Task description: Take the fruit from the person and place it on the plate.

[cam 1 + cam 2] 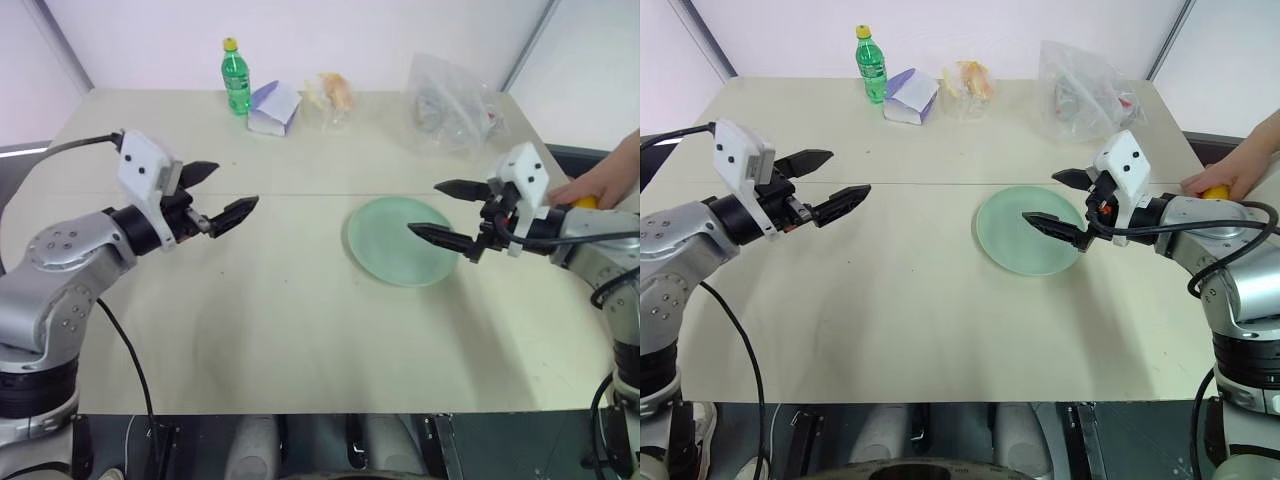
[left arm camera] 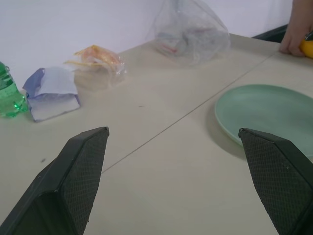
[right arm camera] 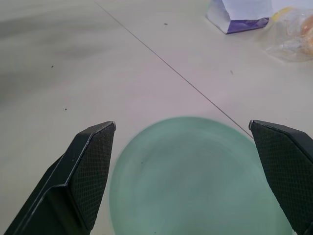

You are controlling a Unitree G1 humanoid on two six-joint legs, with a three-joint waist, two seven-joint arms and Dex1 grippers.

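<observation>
Bench — pale surface, carrying all items.

Plate — mint-green, lying bare right of centre; my right tool is hovering over its near-right rim, fingers spread wide, gripping nothing.

Left tool — hanging over the left half of the bench, fingers gaping apart, holding nothing.

Fruit — showing as a small yellow patch under the person's hand at the bench's right edge; shape hidden, forearm cut off by the frame.

Far edge: green bottle, purple-and-white packet, wrapped orange food, crumpled clear bag — contents hard to make out.
</observation>
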